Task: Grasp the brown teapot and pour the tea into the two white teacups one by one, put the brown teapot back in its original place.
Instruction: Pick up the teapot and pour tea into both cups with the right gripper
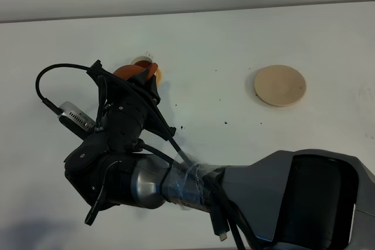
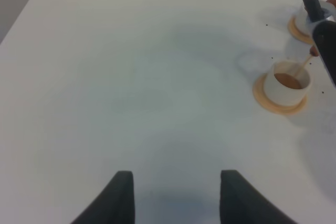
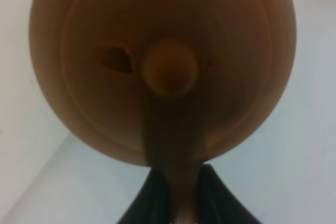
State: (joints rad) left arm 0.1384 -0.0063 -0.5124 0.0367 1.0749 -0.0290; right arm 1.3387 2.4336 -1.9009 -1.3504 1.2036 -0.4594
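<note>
The brown teapot [image 3: 163, 66] fills the right wrist view, lid knob toward the camera, and my right gripper [image 3: 181, 199] is shut on its straight handle. From above, only a bit of the teapot [image 1: 130, 72] shows past the arm, tilted next to one white teacup [image 1: 142, 61]. In the left wrist view a thin stream of tea [image 2: 303, 65] falls into the nearer teacup [image 2: 287, 83], which holds brown tea on its orange saucer [image 2: 278, 104]. The second teacup [image 2: 303, 22] stands behind it, partly hidden by a cable. My left gripper [image 2: 176, 198] hangs open over bare table, well apart from the cups.
The pale beige disc [image 1: 280, 85] lies bare at the right of the white table [image 1: 222, 39]. My right arm [image 1: 146, 174] stretches across the front toward the left. Small dark specks [image 1: 225, 122] dot the table's middle.
</note>
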